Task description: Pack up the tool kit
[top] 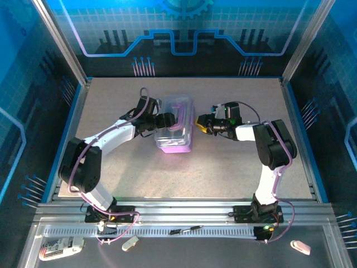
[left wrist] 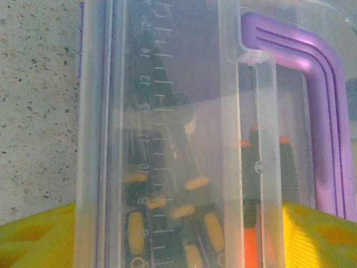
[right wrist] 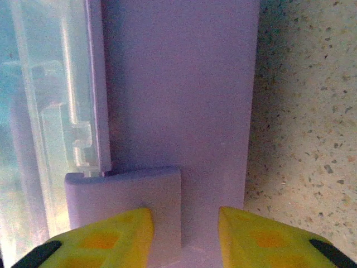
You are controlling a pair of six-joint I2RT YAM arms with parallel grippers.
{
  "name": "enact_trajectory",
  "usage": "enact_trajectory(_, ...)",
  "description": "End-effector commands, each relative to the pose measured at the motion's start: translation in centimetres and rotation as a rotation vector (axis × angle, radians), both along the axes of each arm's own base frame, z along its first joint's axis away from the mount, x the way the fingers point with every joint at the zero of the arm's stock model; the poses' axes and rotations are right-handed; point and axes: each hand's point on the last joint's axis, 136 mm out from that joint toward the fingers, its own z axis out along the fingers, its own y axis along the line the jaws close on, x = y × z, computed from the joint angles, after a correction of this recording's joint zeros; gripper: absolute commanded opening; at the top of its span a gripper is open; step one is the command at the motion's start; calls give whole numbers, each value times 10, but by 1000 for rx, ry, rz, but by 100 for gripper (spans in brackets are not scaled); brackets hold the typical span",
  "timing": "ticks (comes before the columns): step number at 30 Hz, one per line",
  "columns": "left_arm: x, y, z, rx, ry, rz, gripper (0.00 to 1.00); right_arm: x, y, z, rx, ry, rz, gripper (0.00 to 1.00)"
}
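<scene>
Tool kit (top: 177,137), counter centre, seemingly at latching: left jaws clamp clear lid (left wrist: 167,111), right jaws parted beside purple latch (right wrist: 139,190); next, press it home.

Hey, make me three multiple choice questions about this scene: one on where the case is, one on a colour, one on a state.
1. Where is the case?
A on the front ledge
B between the left claw and right claw
C in the far right corner

2. What colour is the handle?
A green
B red
C purple

3. How do the right claw's jaws stand?
A apart
B pressed together
C clamped on a screwdriver

Answers:
1 B, the top view shows a claw at each side of it.
2 C, the left wrist view shows it purple.
3 A, the right wrist view shows a gap between the jaws.
</scene>
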Motion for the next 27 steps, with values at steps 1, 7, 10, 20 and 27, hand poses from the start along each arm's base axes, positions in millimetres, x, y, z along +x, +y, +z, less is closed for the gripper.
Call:
enact_trajectory(1, -62, 24, -87, 109, 328, -4, 71, -5, 17, 48, 99, -133, 78, 41)
enact_trajectory(7, -64, 27, -88, 81, 330, 7, 70, -4, 19, 52, 151, -139, 73, 46)
enact_trajectory(10, -64, 27, -87, 80, 324, 5, 70, -4, 22, 57, 179, -155, 78, 49)
enact_trajectory(20, -62, 26, -81, 70, 314, 4, 70, -6, 21, 41, 139, -116, 60, 53)
enact_trajectory(27, -61, 24, -83, 64, 318, 3, 70, -5, 11, 33, 115, -106, 41, 54)
